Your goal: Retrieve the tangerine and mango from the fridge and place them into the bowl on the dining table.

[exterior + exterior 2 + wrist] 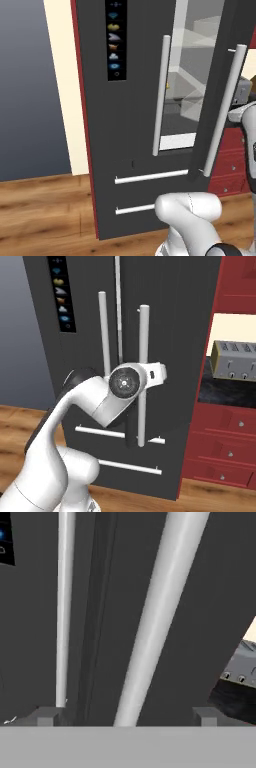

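A: What is seen, from the largest thing down?

B: The fridge [135,150] is seen standing tall and dark, its right door [225,75] swung partly ajar so that pale shelves [192,45] are shown in the gap. No fruit can be made out on them, and neither the bowl nor the dining table is seen here.

A: And the handle?

B: The door's long bar handle [155,622] is set upright, running nearly the door's height. It is framed between the two fingertips [45,717] in the hand view.

A: How is the gripper held?

B: The gripper [125,718] is spread wide and nothing is grasped. The bar lies straight ahead, between the jaws, so it is judged that the door must be drawn further open before the shelves can be reached.
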Motion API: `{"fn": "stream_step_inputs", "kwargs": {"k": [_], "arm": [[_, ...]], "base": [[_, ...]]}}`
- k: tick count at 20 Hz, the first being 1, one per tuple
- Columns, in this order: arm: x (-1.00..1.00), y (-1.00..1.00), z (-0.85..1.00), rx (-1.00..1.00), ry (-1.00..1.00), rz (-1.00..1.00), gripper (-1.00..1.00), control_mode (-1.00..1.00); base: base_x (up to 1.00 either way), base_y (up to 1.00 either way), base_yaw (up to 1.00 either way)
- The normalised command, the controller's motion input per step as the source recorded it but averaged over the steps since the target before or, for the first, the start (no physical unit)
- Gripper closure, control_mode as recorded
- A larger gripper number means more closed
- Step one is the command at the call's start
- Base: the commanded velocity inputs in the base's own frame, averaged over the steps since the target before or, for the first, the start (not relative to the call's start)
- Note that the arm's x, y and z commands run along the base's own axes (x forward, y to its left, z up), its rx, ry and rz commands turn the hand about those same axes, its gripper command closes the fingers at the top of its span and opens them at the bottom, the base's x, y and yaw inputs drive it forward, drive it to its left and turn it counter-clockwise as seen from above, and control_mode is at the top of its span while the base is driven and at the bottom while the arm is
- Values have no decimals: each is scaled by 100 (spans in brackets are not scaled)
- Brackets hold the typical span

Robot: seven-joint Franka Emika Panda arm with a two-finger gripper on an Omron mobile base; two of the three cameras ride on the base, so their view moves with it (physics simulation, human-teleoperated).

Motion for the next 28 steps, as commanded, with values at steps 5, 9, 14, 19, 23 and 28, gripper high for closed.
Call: {"fn": "stream_step_inputs", "kwargs": {"k": [5, 9, 14, 19, 23, 28], "arm": [[-5, 99, 31, -46, 5, 0, -100, -100], [-3, 100, 19, -51, 7, 0, -100, -100], [22, 77, 4, -41, 11, -1, -100, -100], [74, 9, 7, -27, 14, -6, -100, -100], [98, -2, 0, -16, 19, -8, -100, -100], [100, -8, 0, -6, 27, -4, -100, -100]], "base": [[0, 0, 0], [0, 0, 0], [0, 0, 0], [0, 0, 0], [0, 0, 0], [0, 0, 0]]}}
